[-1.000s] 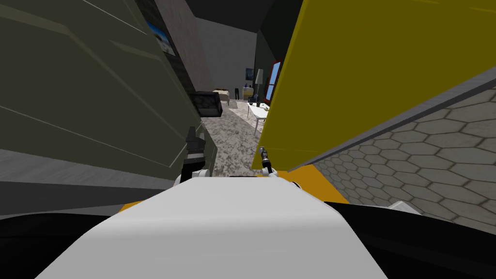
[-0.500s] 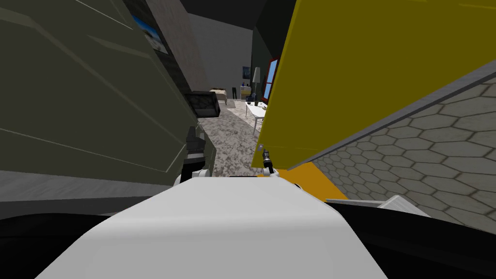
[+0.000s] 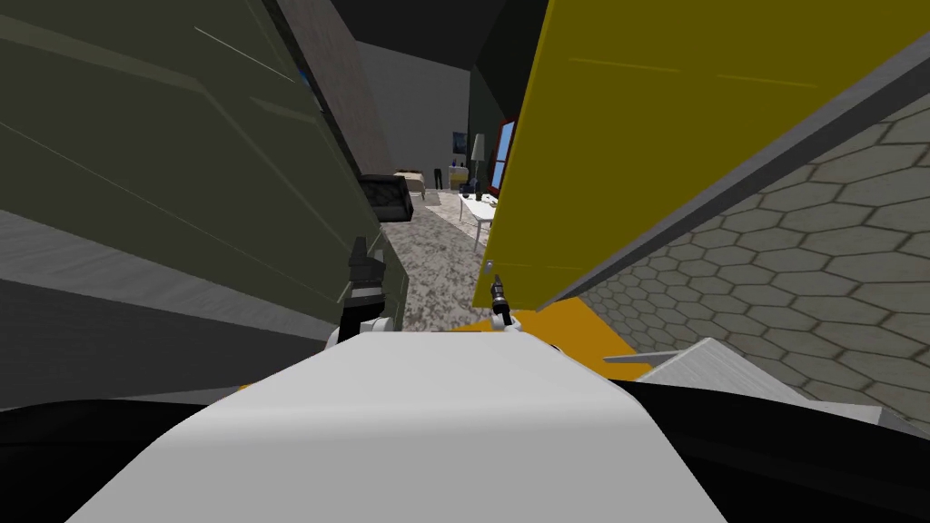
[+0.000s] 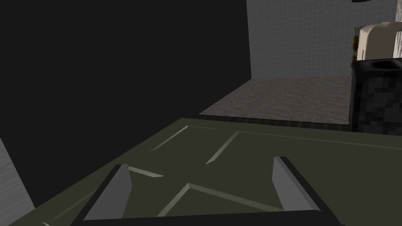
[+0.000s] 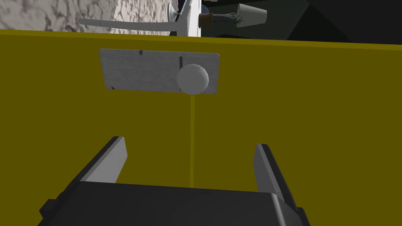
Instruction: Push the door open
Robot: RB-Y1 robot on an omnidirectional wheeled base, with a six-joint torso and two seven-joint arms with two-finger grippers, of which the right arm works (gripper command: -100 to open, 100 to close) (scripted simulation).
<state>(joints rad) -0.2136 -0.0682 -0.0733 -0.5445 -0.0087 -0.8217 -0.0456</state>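
In the head view, the yellow door (image 3: 690, 118) takes the right side, swung well back, its top and far edge cut off by the frame. The right gripper (image 3: 496, 291) sits small at its near lower corner, and the left gripper (image 3: 363, 261) lies against a dark olive panelled door (image 3: 163, 163). Both are too small here to read. Mottled grey floor (image 3: 427, 263) runs between the two doors.

In the left wrist view, the fingers stand spread over the olive panel's raised mouldings; contact cannot be told. A black box (image 4: 377, 96) beyond is cut off at the edge.

In the right wrist view, the fingers stand spread, facing the plain yellow face. A grey plate (image 5: 145, 70) with a round pale knob (image 5: 192, 79) lies beyond the tips, apart from them.
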